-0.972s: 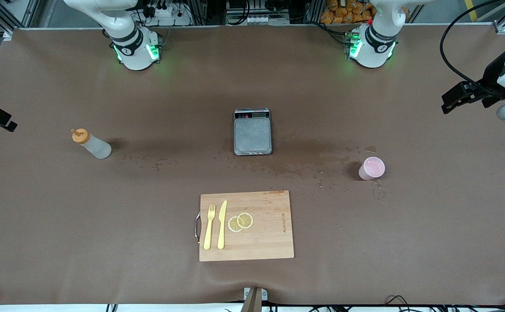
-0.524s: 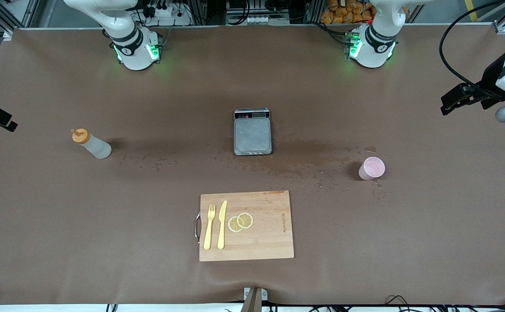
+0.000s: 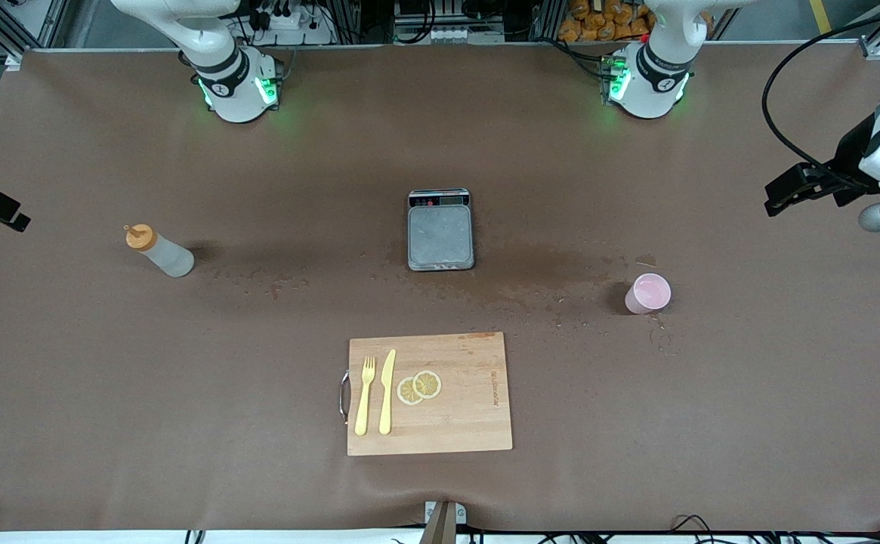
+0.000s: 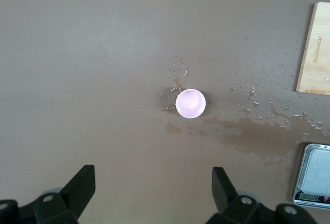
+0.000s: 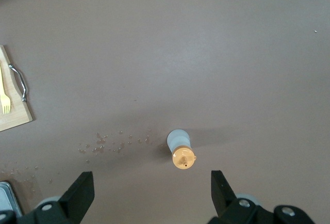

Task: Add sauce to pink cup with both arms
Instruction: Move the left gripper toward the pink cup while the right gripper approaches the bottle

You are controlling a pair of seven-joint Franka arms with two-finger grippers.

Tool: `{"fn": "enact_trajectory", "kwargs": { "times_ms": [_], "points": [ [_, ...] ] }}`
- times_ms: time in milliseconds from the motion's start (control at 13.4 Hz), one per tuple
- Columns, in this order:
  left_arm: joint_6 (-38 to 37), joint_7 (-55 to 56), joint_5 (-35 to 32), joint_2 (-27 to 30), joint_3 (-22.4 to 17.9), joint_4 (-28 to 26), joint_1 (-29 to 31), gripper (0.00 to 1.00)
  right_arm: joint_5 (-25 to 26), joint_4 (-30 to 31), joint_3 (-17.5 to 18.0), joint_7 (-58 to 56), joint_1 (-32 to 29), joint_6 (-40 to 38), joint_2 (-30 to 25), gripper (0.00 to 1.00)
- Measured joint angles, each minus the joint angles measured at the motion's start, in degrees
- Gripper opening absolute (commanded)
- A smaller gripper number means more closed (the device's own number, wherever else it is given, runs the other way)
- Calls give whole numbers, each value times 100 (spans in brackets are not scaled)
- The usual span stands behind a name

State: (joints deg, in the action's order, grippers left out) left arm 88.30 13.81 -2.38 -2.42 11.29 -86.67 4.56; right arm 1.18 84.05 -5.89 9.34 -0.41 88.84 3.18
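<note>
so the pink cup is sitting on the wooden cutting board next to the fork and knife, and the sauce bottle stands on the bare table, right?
Not quite. The pink cup is not on the cutting board; it stands on the bare table, toward the left arm's end and farther from the front camera than the board, as the front view shows. The fork and knife are on the board, and the sauce bottle does stand on the bare table.

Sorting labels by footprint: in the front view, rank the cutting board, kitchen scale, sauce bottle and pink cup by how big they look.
Largest to smallest:
1. cutting board
2. kitchen scale
3. sauce bottle
4. pink cup
Bottle and cup look close; the bottle only edges it, since the high camera shows its length.
</note>
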Motion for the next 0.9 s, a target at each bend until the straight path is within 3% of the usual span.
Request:
{"fn": "enact_trajectory", "kwargs": {
  "times_ms": [898],
  "points": [
    [169,0,0,-101,1,-179,5,100,-6,67,-5,-2,-711,-116,579,100]
  ]
}}
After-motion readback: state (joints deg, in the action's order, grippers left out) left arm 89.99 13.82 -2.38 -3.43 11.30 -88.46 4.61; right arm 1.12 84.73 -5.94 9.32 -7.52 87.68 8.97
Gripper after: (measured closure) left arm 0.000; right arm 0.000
